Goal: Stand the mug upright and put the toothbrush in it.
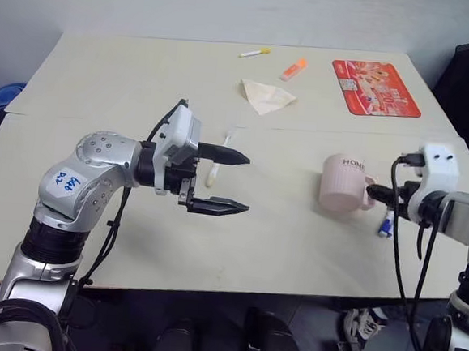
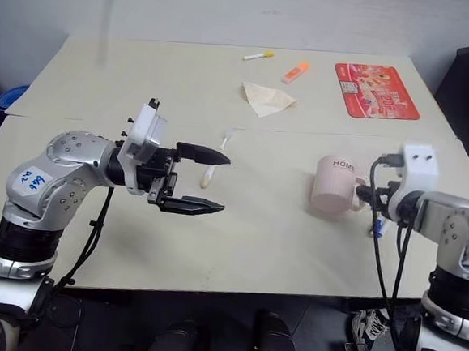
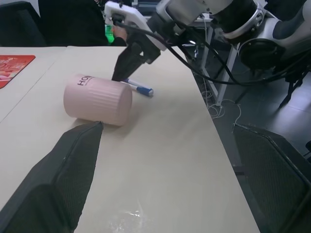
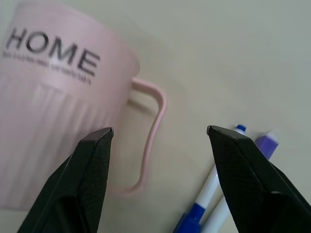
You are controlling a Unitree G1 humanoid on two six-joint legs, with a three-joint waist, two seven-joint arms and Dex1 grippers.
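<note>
The pale pink mug (image 1: 342,184) lies on its side at the right of the table, with "HOME" on its far end and its loop handle (image 4: 151,136) turned to my right gripper (image 1: 373,191). That gripper is open, one black finger on each side of the handle and apart from it. The slim toothbrush (image 1: 213,174) lies flat mid-table, its pale yellow end toward me. My left gripper (image 1: 246,183) hovers open right beside the toothbrush, pointing at the mug (image 3: 97,99), and its upper finger covers part of the toothbrush.
Two markers, one blue-capped (image 1: 385,228) and one purple-capped (image 4: 266,143), lie just right of the mug's handle. At the back lie a crumpled beige tissue (image 1: 265,97), an orange highlighter (image 1: 293,69), a yellow-capped pen (image 1: 255,53) and a red card (image 1: 375,87). The table's right edge is close.
</note>
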